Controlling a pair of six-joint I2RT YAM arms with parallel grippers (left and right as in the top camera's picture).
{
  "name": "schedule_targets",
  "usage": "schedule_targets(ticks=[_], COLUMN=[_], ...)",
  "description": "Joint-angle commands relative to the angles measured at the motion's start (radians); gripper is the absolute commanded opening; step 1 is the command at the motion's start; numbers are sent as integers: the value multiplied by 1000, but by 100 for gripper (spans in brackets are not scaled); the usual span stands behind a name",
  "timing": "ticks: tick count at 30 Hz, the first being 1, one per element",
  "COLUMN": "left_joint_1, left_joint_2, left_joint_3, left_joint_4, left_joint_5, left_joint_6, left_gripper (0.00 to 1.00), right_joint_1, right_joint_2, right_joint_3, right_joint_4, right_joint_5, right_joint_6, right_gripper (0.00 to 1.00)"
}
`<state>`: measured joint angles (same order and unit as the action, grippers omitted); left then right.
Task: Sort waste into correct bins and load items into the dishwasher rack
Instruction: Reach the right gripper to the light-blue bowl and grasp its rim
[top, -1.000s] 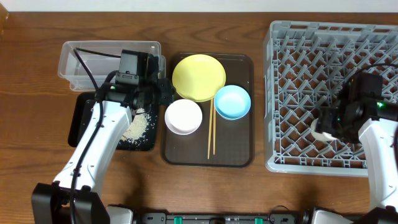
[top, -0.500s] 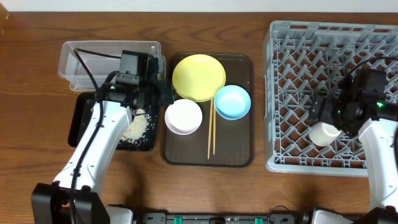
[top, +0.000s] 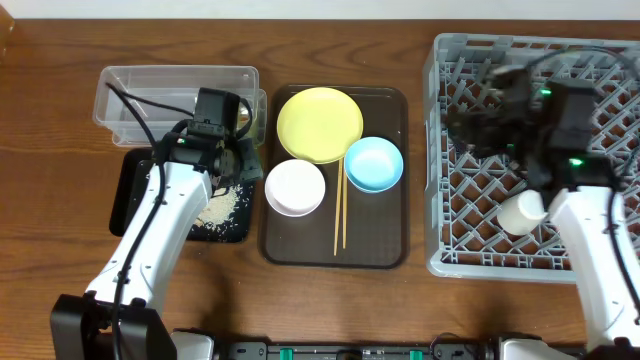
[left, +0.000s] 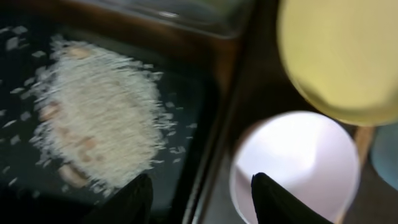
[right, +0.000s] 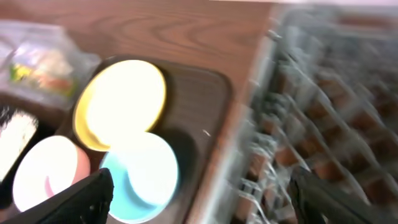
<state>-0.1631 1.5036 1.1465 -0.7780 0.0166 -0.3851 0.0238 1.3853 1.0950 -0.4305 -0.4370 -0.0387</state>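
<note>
The small pale cup (top: 522, 212) lies in the grey dishwasher rack (top: 470, 60). My right gripper (top: 472, 122) is open and empty above the rack's left part (right: 329, 112), blurred by motion. The yellow plate (top: 320, 123), light blue bowl (top: 373, 164), white bowl (top: 295, 187) and chopsticks (top: 339, 215) sit on the brown tray. My left gripper (left: 199, 199) is open and empty over the edge between the black tray (left: 186, 118) with rice crumbs (left: 99, 118) and the white bowl (left: 292, 162). The wrapper (right: 40, 67) lies in the clear container (top: 160, 85). No tissue shows.
The dark brown serving tray (top: 385, 235) lies between the bins and the rack. The clear container stands behind the black tray (top: 135, 195) at the left. Bare wooden table (top: 330, 40) surrounds them. The right wrist view also shows the plate (right: 121, 99) and blue bowl (right: 140, 174).
My right gripper let go of the cup, which stays in the rack, and swung up and left across the rack. My left gripper shifted slightly toward the black tray.
</note>
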Motion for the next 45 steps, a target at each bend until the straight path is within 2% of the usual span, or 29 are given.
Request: schedule_targets(ticks=[1, 6, 9, 24, 26, 33, 36, 40, 45], left_joint_1=[31, 66, 69, 69, 69, 69, 69, 69, 69], left_joint_2=[-2, -2, -2, -2, -2, -1, -1, -1, -1], left_joint_3=[3, 3, 3, 3, 3, 3, 3, 3, 3], left_joint_4=[-15, -32, -32, -32, -32, -32, -32, -32, -33], left_joint_5=[-89, -88, -88, -88, -88, -88, -88, -88, -88], left_joint_6=[-85, -85, -85, -85, -85, -85, -85, -85, -85], left_gripper=[56, 58, 61, 62, 63, 63, 63, 63, 63], right_joint_1=[106, 225, 263, 343, 346, 346, 346, 346, 340], right_joint_2=[23, 100, 174, 449, 466, 473, 473, 468, 406], right_joint_3=[18, 18, 18, 18, 18, 18, 18, 19, 19], right_joint_4=[26, 62, 87, 161, 160, 159, 150, 146, 146], right_joint_5=[82, 175, 176, 254, 254, 273, 305, 321, 344], right_joint_6=[-89, -105, -105, -81, -73, -59, -44, -44, -45], right_gripper=[88, 87, 82, 70, 65, 26, 14, 1, 1])
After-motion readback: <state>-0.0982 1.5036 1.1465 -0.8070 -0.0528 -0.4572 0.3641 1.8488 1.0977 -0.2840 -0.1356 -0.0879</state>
